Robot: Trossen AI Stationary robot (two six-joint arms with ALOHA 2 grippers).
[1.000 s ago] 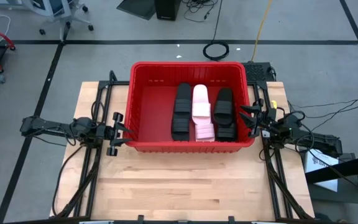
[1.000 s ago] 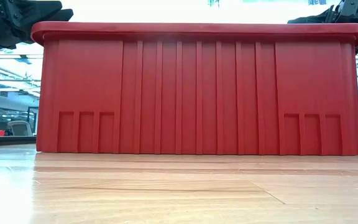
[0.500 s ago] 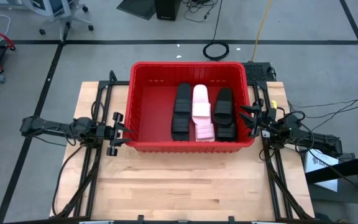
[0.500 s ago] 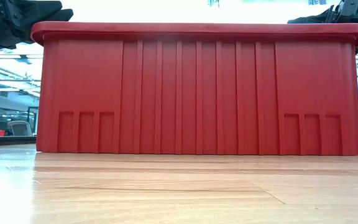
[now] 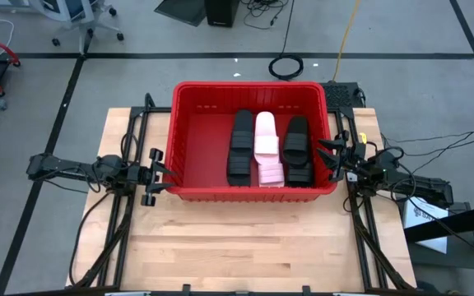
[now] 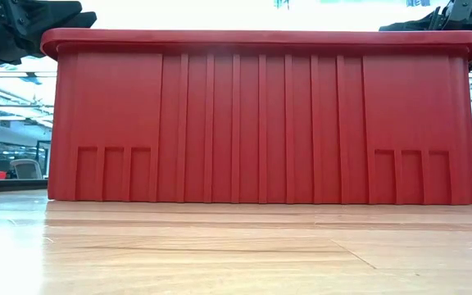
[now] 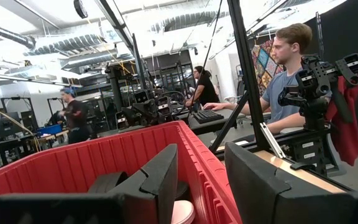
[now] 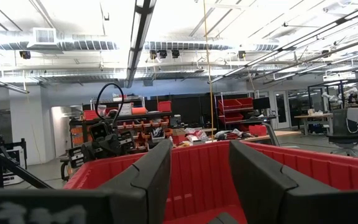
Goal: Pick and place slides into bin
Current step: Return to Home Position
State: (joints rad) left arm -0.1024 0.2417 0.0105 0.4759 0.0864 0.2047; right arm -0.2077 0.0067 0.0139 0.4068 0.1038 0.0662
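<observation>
Evidently the slides (image 5: 263, 148) lie packed inside the bin (image 5: 249, 86), so the left hand (image 5: 164, 174) and right hand (image 5: 329, 153) hang released and empty just outside its opposite walls.

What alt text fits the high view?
A large rectangular red plastic bin on a wooden table holds matte black slide sandals flanking pale pink slide sandals. The left gripper and right gripper hang beside its short walls, fingers open.

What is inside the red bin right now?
The bin holds three rows: left black slides, pale pink slides, right black slides. Overlap hides parts, so the exact count is unclear.
</observation>
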